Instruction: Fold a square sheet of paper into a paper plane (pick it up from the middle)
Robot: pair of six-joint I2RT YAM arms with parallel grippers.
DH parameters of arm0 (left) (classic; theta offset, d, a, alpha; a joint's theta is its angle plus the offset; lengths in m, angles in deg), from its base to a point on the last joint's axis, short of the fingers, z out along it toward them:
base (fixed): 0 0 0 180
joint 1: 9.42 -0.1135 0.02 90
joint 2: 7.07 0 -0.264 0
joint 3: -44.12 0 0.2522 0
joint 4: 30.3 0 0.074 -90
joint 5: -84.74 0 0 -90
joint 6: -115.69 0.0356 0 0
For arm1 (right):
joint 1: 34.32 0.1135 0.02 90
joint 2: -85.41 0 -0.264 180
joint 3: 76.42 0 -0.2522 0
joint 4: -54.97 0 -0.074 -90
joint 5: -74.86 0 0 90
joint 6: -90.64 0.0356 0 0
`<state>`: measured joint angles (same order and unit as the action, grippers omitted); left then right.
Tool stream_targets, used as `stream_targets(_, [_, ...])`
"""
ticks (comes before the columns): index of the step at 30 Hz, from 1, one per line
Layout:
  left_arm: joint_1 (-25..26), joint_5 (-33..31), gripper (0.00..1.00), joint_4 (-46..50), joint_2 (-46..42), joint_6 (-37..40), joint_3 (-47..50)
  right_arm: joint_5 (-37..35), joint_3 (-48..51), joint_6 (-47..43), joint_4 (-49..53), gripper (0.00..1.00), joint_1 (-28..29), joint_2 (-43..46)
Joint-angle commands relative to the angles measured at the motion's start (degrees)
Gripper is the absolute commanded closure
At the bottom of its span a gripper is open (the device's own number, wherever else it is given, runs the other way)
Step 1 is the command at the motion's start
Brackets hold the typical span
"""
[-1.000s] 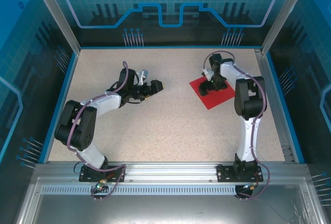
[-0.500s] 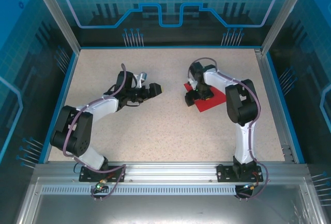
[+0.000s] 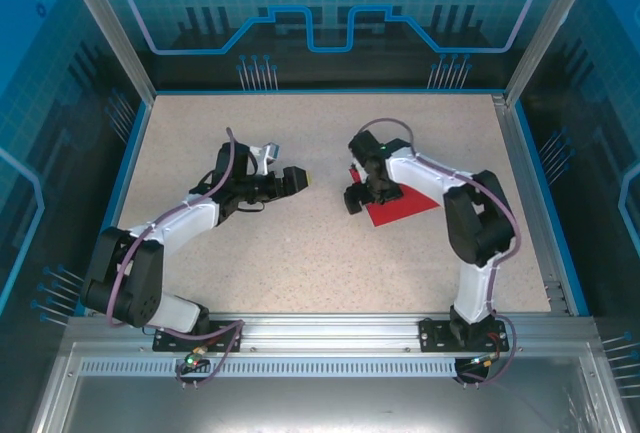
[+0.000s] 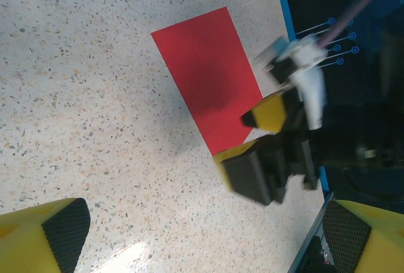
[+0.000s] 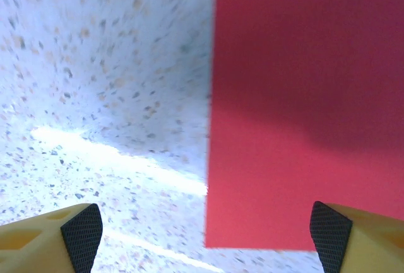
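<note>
The square sheet of paper is plain red and lies flat on the speckled table, right of centre. My right gripper hangs open just above its left edge. In the right wrist view the sheet fills the right half, with one fingertip over bare table and the other over red; the right gripper holds nothing. My left gripper stands open to the left, apart from the sheet and pointing at it. The left wrist view shows the sheet ahead of my left gripper, with the right gripper at its near corner.
The table is a speckled beige surface bounded by a blue rim and aluminium frame posts. Both arm bases are bolted to the metal rail at the near edge. Blue printed panels wall the back and sides.
The right gripper has swung left and nearer, from over the sheet's middle to its left edge; the sheet appears shifted slightly left and nearer. The left arm has drawn back a little.
</note>
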<state>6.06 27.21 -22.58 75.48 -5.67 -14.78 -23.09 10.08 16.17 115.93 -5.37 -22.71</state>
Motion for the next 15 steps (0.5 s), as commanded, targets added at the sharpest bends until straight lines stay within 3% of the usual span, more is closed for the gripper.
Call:
stream_targets(1, [-0.3,1.5,0.01,0.7,-1.2,0.5,0.9,-6.0,0.3,1.9,-0.3,0.11,-4.9,1.9])
stream_targets(8, [-0.2,2.2,0.01,0.1,-1.1,-1.0,0.4,-4.7,-2.0,-2.0,-2.1,0.09,-11.1,-3.0])
stream_targets(15, [-0.2,2.2,0.01,0.2,-0.6,-1.3,0.2,-1.1,-4.1,-4.5,-2.6,0.1,-13.4,-8.8])
